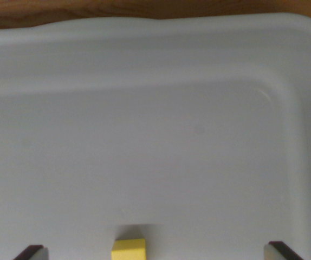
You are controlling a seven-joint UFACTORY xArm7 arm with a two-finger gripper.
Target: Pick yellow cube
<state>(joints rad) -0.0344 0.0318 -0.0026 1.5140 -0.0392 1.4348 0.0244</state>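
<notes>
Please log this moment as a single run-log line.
phase: approach | end effector: open, straddling yellow cube | cube: on white bin floor, not gripped

light: soft, even | focus: slightly blurred | shadows: faint | glare: none

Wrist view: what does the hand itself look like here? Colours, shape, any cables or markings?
Only the two fingertips show, poking in at the bottom edge, one at the wrist view's left and one at its right. Each is a flat slab with a pale grey face and a dark brown-black edge. No cables or markings are visible; the rest of the hand is out of frame.
</notes>
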